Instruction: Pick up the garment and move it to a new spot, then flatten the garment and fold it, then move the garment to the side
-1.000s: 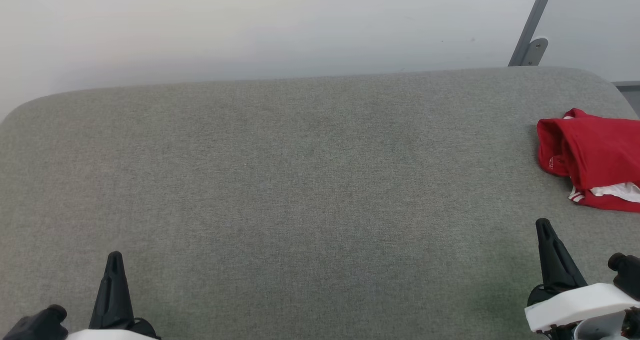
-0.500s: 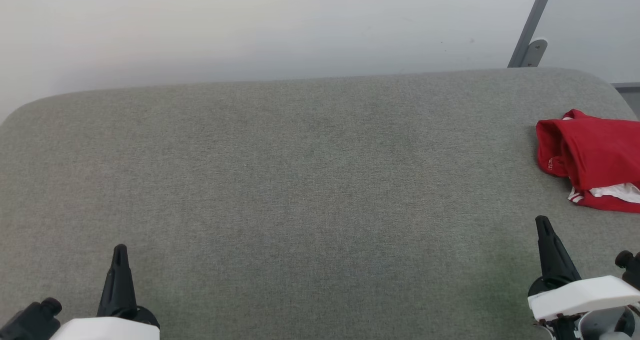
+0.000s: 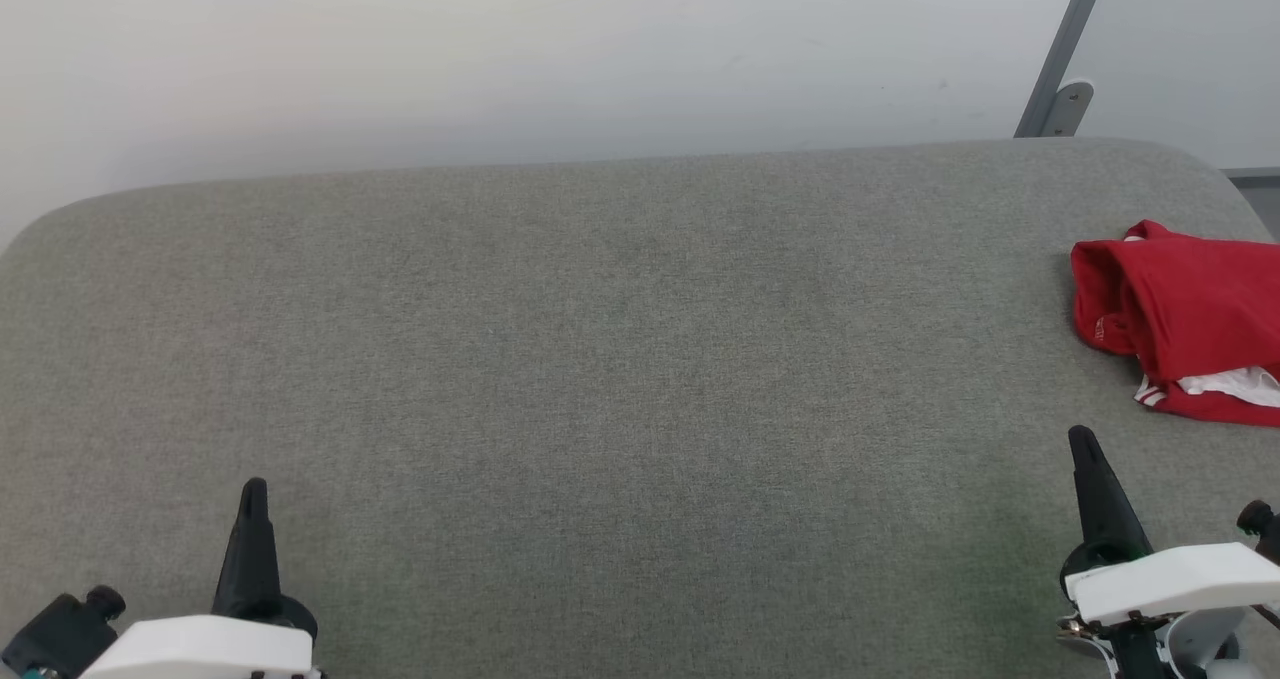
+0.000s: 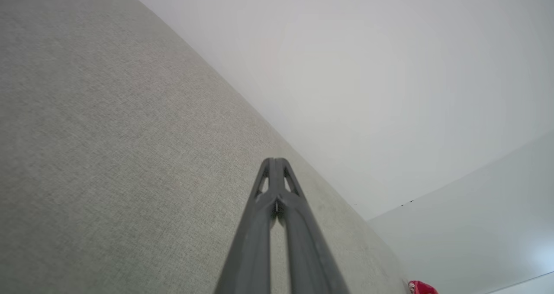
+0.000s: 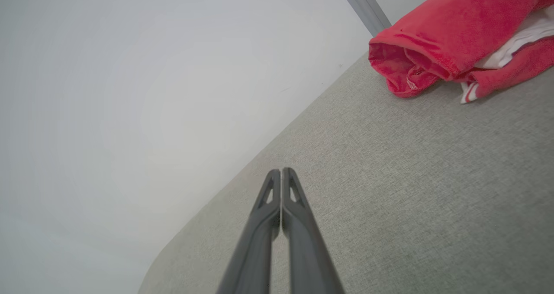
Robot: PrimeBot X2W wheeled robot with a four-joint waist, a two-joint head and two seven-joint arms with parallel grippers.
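The garment [image 3: 1190, 309] lies bunched at the right edge of the grey table, red with a strip of white showing; it is cut off by the frame. It appears again in the right wrist view as a garment [image 5: 458, 34] at the upper right, and as a small red corner of garment [image 4: 422, 287] in the left wrist view. My right gripper [image 3: 1082, 441] is shut and empty, a short way in front of the cloth. My left gripper [image 3: 254, 491] is shut and empty near the front left. Both pairs of tips touch in the wrist views: left gripper [image 4: 274, 160], right gripper [image 5: 281, 171].
The grey fabric-covered table [image 3: 600, 339] spreads wide between the two grippers, with rounded back corners. A pale wall stands behind it. A grey metal post [image 3: 1062, 59] with a bracket rises behind the back right corner.
Both grippers have crept a little forward and the left one slightly rightward. The garment lies where it was. Both stay shut.
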